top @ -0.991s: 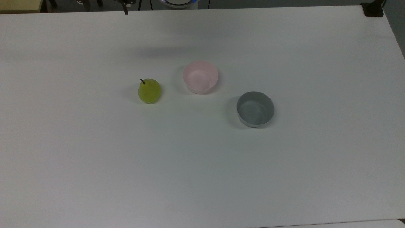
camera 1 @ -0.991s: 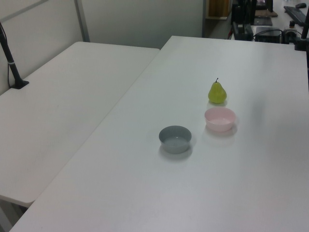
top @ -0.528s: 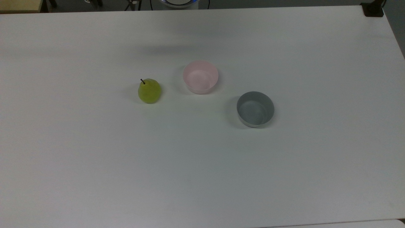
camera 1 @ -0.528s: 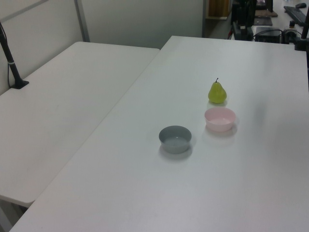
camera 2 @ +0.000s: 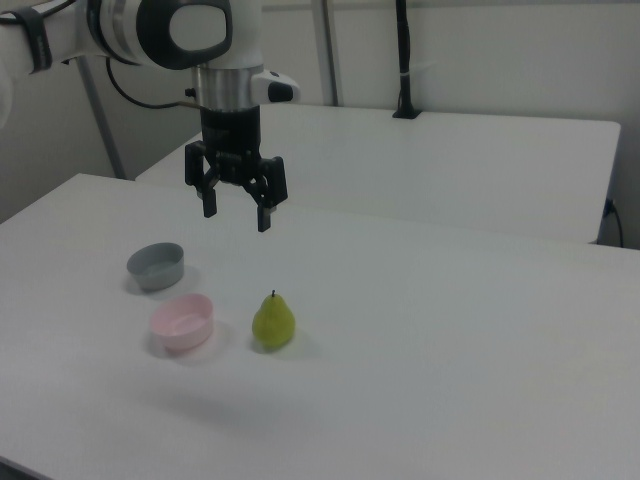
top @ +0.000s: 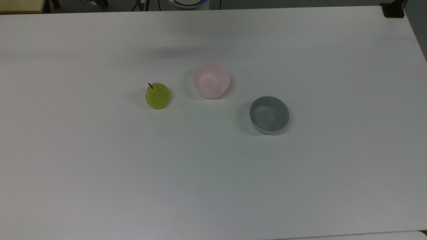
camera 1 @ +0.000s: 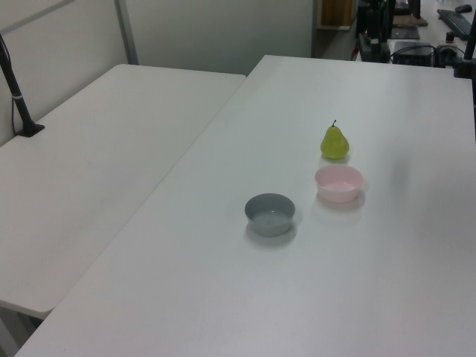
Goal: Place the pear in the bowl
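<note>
The pink bowl (top: 211, 81) and the grey bowl (top: 269, 114) hold nothing; the pear (top: 157, 95) stands upright on the worktop (top: 213, 183). The gripper (camera 2: 236, 206) hangs above, fingers spread, grasping nothing.

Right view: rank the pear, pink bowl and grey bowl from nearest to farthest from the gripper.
1. Pear and pink bowl, tied: too close to call. Both sit lower than the raised gripper, the pear toward the right view's right, the bowl toward the right view's left.
2. Grey bowl, farther back, probably farthest.
</note>
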Tool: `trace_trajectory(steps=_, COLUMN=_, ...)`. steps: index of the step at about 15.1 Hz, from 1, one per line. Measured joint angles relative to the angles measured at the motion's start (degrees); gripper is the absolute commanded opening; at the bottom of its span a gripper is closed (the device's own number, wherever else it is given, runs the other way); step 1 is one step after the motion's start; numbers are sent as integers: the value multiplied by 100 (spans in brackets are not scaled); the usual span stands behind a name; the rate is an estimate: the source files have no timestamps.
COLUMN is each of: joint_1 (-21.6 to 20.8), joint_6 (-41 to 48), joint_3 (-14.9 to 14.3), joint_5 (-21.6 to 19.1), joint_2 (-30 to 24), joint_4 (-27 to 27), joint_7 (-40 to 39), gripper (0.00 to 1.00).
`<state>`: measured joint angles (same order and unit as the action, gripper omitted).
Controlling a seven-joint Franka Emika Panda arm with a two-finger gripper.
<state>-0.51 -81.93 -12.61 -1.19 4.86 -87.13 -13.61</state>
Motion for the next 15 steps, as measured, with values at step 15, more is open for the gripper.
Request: trace_trajectory(steps=15, joint_1=-517, joint_6=-3, joint_3=82, joint_5=-18, joint_2=105, joint_4=-15, joint_7=-196, gripper=100)
